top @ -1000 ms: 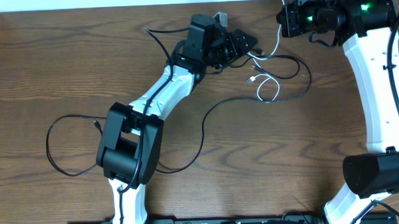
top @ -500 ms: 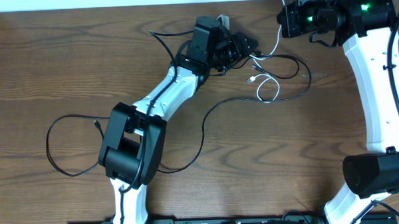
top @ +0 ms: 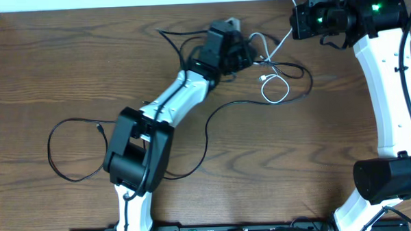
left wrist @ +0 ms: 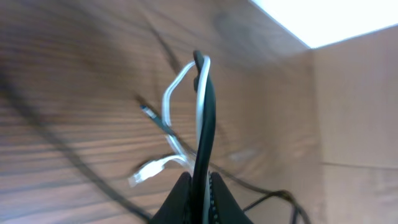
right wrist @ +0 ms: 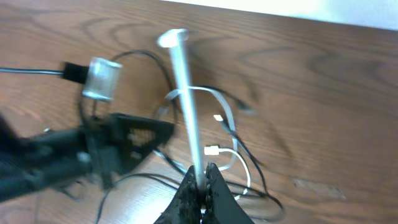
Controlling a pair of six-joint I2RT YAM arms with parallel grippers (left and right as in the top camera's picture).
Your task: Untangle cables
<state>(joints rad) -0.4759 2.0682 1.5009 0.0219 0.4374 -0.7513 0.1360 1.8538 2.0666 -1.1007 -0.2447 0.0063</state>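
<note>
The cables lie tangled at the table's far middle. A white cable (top: 277, 92) loops there, and a black cable (top: 212, 119) trails from it toward the front. My left gripper (top: 249, 58) (left wrist: 202, 186) is shut on a black strand (left wrist: 205, 124) with the white strand (left wrist: 166, 106) pressed beside it, and both rise from the jaws. My right gripper (top: 293, 22) (right wrist: 200, 180) is shut on the white cable (right wrist: 186, 93), which stretches taut away from it. A separate black cable (top: 52, 152) forms a loop at the left, apart from both grippers.
The left arm's body (top: 135, 156) stands over the table's front left, and the right arm (top: 389, 88) runs along the right side. A cardboard wall (left wrist: 360, 112) stands at the table's edge. A white strip (top: 119, 0) borders the far edge.
My left gripper has gone from open to shut on the tangled strands and shifted slightly down. The black loop at the right has drawn in and the white loop has stayed about where it was.
</note>
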